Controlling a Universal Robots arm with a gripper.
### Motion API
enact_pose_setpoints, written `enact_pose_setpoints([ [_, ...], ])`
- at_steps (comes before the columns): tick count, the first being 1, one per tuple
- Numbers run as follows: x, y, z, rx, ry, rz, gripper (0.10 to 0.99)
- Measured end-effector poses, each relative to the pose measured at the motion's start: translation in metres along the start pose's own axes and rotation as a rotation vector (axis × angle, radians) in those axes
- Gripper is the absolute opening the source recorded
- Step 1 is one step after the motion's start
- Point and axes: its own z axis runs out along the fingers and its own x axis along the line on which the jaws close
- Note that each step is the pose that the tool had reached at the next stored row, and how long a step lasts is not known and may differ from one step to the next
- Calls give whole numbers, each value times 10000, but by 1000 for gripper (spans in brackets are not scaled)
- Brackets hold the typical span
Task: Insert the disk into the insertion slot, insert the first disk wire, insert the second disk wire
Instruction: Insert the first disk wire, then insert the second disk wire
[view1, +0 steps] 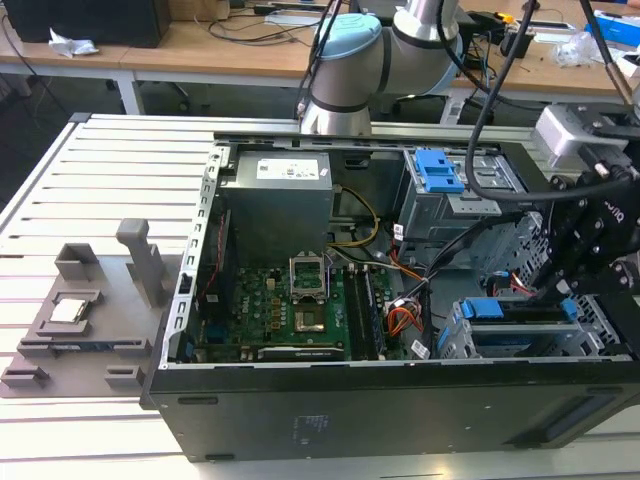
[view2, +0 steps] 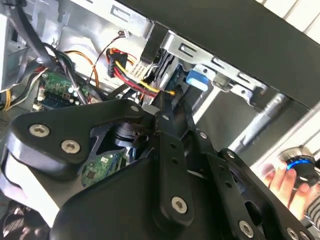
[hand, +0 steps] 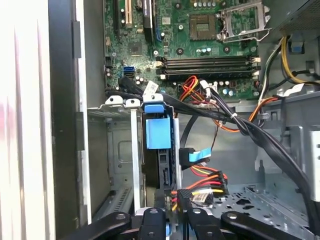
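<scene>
The disk (view1: 522, 314) in its blue carrier (hand: 158, 132) sits in the insertion slot (view1: 462, 342), a low grey cage at the case's corner on the exterior view's right. My gripper (view1: 556, 296) hangs just over the disk's open end. In both wrist views the fingers (view2: 172, 127) come together on a black plug (hand: 184, 196) with red, yellow and black wires (view2: 127, 75), right at the disk's edge (hand: 163, 172). A second wire with a blue plug (hand: 200, 156) hangs free beside the disk.
The motherboard (view1: 300, 310) and grey power supply (view1: 275, 195) fill the case's left part. A taller cage with a blue latch (view1: 440, 175) stands behind the slot. Black cable bundles (hand: 250, 132) cross beside the disk. A grey fixture (view1: 80, 320) lies outside on the slatted table. A person's hand (view2: 282, 180) is beyond the case wall.
</scene>
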Motion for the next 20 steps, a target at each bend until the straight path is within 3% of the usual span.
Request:
enact_pose_setpoints([
  [2,-11,5,-98,1,11,1,243],
  [3,-20,10,-191,1,24,2,106],
  [4,-26,13,-261,1,32,1,106],
  [17,-27,14,-272,1,31,2,106],
  [20,-27,14,-273,1,31,1,169],
])
